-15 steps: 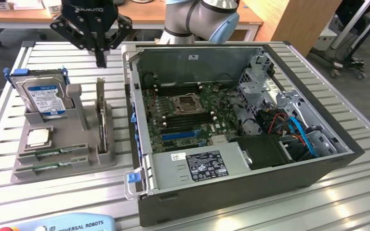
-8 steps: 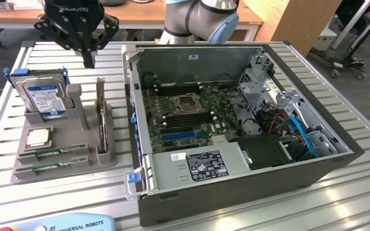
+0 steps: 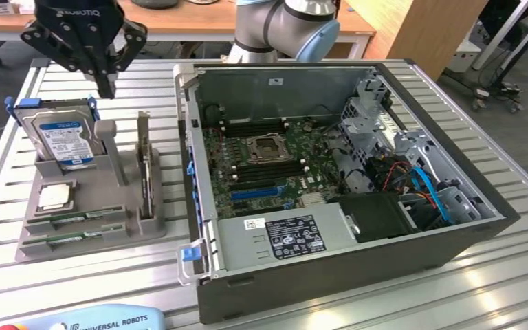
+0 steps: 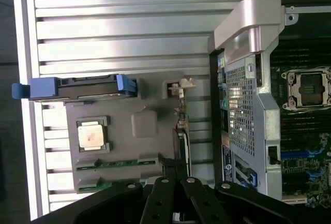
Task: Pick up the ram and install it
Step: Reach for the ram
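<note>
The gripper [image 3: 108, 88] hung over the far end of a grey holder [image 3: 117, 230], its fingers pressed together on nothing. In the wrist view the closed fingertips [image 4: 173, 169] pointed down toward the holder [image 4: 145, 123].

The holder sat on a slatted metal table [image 3: 7, 275], near the table's edge at the exterior view's left. The ram [image 3: 85, 218] stood on its long edge in a slot at the holder's near end, with a second stick [image 3: 71, 238] in the next slot just beside it. The wrist view showed them as two green strips [image 4: 116, 163] side by side.

A hard drive [image 3: 62, 134] stood upright at the holder's far end, and a square processor [image 3: 55, 197] lay between it and the ram.

An open computer case [image 3: 337, 275] filled the middle of the table beside the holder, its motherboard [image 3: 264, 158] exposed.
</note>
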{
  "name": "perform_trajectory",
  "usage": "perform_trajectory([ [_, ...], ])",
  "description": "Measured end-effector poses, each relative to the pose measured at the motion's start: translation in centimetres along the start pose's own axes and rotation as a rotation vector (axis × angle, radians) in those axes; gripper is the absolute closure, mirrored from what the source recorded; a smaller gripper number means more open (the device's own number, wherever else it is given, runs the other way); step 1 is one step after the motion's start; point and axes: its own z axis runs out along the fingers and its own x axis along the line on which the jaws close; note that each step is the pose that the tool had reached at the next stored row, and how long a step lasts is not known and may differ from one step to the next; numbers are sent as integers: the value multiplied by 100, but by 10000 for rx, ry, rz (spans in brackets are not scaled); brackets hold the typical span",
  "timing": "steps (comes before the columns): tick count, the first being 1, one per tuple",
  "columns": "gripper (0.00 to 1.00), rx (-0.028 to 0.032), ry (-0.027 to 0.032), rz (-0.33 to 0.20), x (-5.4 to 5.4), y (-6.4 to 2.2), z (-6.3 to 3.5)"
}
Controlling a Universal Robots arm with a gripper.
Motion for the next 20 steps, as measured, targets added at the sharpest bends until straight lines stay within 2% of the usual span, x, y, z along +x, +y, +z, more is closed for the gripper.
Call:
perform_trajectory([
  [6, 90, 0, 2, 1, 151, -11, 0],
  [11, 90, 4, 38, 3, 227, -17, 6],
  [16, 90, 31, 139, -4, 303, -23, 20],
  [20, 90, 44, 241, 0, 387, -30, 34],
])
